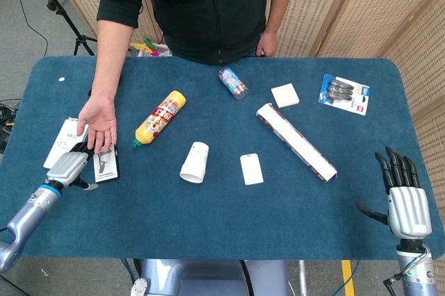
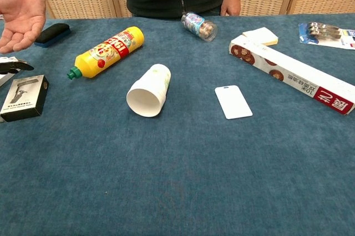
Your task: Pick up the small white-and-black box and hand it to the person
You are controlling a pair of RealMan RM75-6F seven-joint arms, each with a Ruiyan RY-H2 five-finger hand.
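A blue felt-covered table (image 1: 222, 226) is seen with a person in a black jacket (image 1: 201, 4) standing at its far edge; the person's open hand (image 1: 99, 124) is held palm-up over the table's left part. A long red-and-white carton (image 1: 296, 142) is laid diagonally right of centre, and a yellow squeeze bottle (image 1: 160, 118) is laid on its side near the person's hand. A white paper cup (image 1: 195, 162) is tipped over at mid-table, beside a flat white card (image 1: 252, 169). The small white-and-black box (image 1: 106, 164) is found flat on the table at the left, just below the person's palm. The left hand (image 1: 69, 167) is placed just beside the box, fingers extended toward it; whether it is touched cannot be told. The right hand (image 1: 405, 195) is held with fingers spread and nothing in it, at the table's near right edge.
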